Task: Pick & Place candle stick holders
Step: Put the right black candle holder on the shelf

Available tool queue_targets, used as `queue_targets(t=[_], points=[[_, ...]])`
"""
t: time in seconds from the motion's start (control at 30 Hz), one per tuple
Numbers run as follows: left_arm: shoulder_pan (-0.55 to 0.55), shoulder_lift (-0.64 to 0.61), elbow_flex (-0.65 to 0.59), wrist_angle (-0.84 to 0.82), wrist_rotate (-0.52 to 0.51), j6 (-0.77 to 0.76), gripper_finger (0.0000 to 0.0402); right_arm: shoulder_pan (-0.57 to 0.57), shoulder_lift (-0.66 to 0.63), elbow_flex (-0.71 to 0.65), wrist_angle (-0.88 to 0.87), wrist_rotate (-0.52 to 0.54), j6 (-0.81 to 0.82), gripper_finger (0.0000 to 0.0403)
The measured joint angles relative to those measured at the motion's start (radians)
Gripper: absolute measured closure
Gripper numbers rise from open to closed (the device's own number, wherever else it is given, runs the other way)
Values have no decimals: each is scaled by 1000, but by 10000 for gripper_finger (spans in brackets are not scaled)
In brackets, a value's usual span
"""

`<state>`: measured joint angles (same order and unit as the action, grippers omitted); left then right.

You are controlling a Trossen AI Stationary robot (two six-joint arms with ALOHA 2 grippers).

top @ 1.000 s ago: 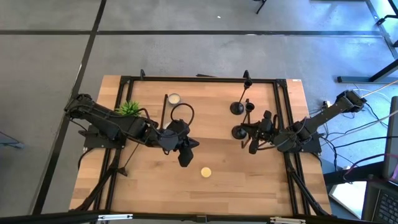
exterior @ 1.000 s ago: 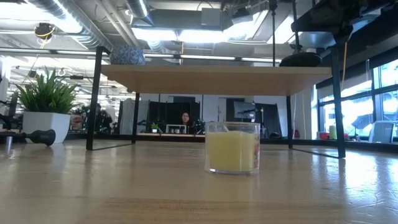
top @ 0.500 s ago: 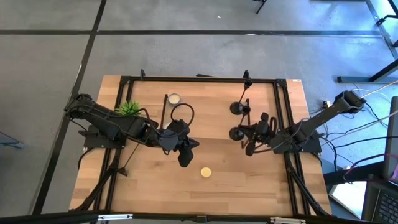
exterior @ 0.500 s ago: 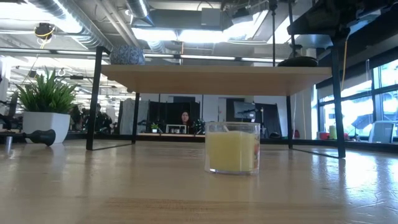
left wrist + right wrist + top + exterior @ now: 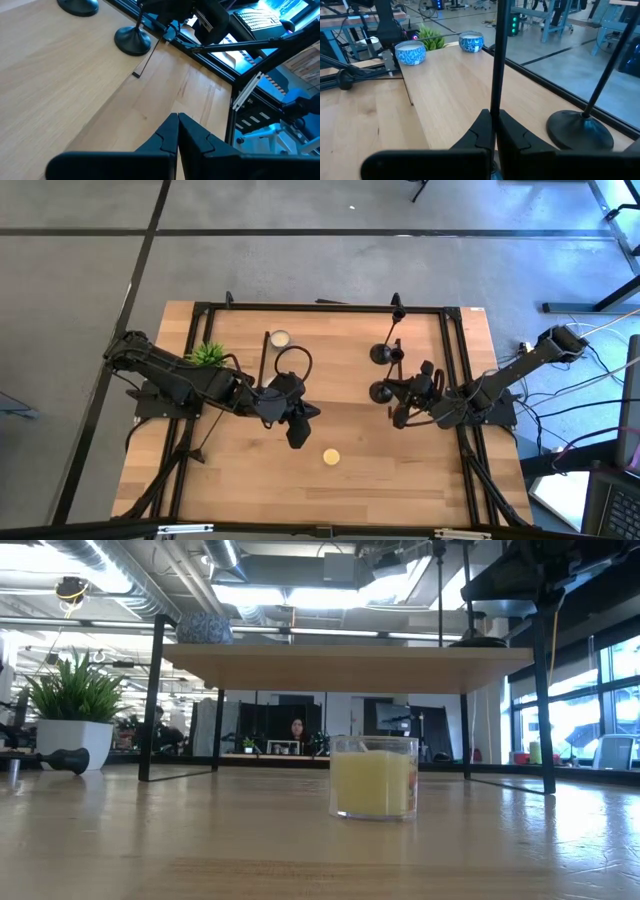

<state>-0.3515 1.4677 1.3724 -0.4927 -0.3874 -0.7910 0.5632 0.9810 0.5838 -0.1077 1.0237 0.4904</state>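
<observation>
Two slim black candle stick holders stand upright over the wooden shelf [image 5: 340, 665]. My right gripper [image 5: 402, 402] is shut on the stem of the nearer holder, whose round base [image 5: 380, 392] also shows in the low view [image 5: 480, 639]. The second holder [image 5: 381, 354] stands free on its base [image 5: 579, 131] just beyond it. I do not plainly see a third holder. My left gripper [image 5: 298, 430] is shut and empty left of centre, as the left wrist view [image 5: 177, 131] shows. My right gripper pinches the nearer holder's thin stem [image 5: 496, 90] between its two fingers, above the base. The fingers come about level from the table's right and lie across the stem. The holder stays upright. My fingers hide its base in the right wrist view, so I cannot tell whether it touches the shelf.
A yellow candle in a glass [image 5: 373, 778] stands on the table near the front [image 5: 331, 457]. Two blue-patterned candle jars [image 5: 410, 52] [image 5: 471, 42] and a potted plant [image 5: 208, 352] are at the far left. A black frame runs round the table.
My right gripper has gone a little toward the table's left, still shut on the stem. The holder has moved with it, staying upright.
</observation>
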Motion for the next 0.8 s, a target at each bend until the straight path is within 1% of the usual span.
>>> queue_targets(t=[0.43,0.5,0.7,0.8], points=[[0,0,0,0,0,0,400,8,0,0,-1,-1,8,396],[0,0,0,0,0,0,400,8,0,0,-2,3,18,386],[0,0,0,0,0,1,400,8,0,0,-24,20,56,328],[0,0,0,0,0,1,400,8,0,0,-28,20,71,313]])
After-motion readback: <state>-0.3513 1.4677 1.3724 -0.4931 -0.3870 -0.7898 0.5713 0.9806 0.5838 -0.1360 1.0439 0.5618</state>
